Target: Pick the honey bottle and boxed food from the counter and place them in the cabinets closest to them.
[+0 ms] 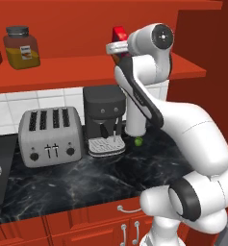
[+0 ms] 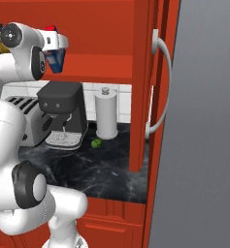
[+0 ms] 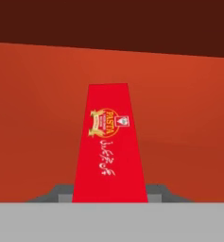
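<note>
Care matters now: the two-finger gripper (image 2: 56, 46), clamped on the red-and-blue cardboard boxed food (image 3: 109, 146), holds it above the plain red cabinet shelf (image 1: 86, 67), so lowering it squarely before letting go should keep it upright.
</note>
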Robot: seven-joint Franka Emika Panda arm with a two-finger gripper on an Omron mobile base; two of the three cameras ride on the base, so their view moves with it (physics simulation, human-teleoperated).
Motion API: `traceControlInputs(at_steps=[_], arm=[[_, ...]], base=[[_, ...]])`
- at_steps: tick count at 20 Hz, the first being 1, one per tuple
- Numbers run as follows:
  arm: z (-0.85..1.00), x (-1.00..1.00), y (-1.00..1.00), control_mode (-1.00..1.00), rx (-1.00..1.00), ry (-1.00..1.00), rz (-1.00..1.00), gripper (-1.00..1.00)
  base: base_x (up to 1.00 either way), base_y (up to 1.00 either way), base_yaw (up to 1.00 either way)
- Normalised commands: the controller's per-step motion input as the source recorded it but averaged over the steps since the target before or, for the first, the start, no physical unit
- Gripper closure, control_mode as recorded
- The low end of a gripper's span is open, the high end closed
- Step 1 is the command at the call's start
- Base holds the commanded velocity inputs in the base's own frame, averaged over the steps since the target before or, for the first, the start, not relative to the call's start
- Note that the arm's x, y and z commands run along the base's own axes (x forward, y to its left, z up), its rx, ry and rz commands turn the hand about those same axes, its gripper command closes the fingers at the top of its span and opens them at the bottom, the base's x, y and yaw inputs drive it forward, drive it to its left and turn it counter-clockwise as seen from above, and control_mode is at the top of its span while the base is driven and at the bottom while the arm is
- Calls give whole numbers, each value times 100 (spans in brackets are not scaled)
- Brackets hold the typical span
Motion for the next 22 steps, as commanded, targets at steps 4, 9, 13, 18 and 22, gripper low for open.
traceControlInputs(at_steps=[4, 9, 13, 18, 22], arm=[[-2, 17, 0, -100, 1, 0, 0, 100], [0, 10, -1, -100, 5, 0, 0, 100], [0, 2, -2, -100, 8, 0, 0, 100], [0, 0, -1, -100, 5, 0, 0, 100], [0, 1, 0, -100, 0, 0, 0, 100]], base=[[0, 0, 0], [0, 0, 0], [0, 0, 0], [0, 0, 0], [0, 0, 0]])
